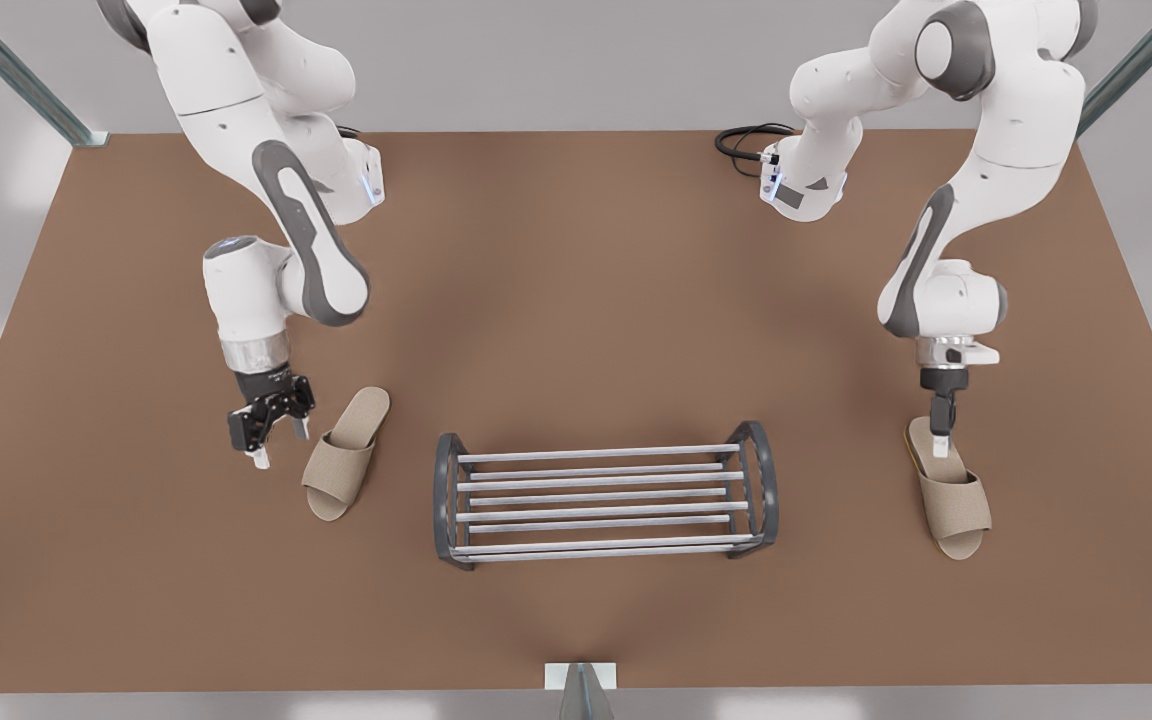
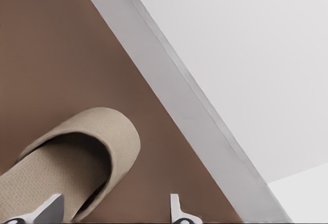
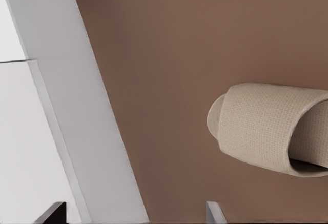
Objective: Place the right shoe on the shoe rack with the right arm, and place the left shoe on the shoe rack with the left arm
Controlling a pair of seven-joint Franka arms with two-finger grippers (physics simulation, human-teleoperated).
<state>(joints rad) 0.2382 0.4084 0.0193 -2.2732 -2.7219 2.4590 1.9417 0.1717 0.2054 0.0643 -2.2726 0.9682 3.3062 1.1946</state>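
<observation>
The shoe rack [image 1: 596,453] stands near the middle of the worktop's [image 1: 576,280] front edge, nothing on it. It is a low frame of long, thin silver bars running level between two dark grey arched ends.

The right gripper [image 1: 281,445] hangs low, just beside the right shoe [image 1: 344,455] toward the front view's left. Its fingers are spread wide and touch nothing. In the right wrist view the gripper [image 3: 133,216] is over bare brown worktop, with the shoe [image 3: 266,126] off to one side and the worktop's edge close by.

The left gripper [image 1: 940,440] is down at the heel of the left shoe [image 1: 951,495], toward the worktop's edge on the front view's right. In the left wrist view the gripper [image 2: 115,211] is parted, one finger [image 2: 48,208] over the shoe [image 2: 77,152] and the other outside its rim over the worktop, not closed on it.

Both shoes are beige open-backed slippers of woven fabric with rounded toes, lying flat on either side of the rack and well apart from it.
</observation>
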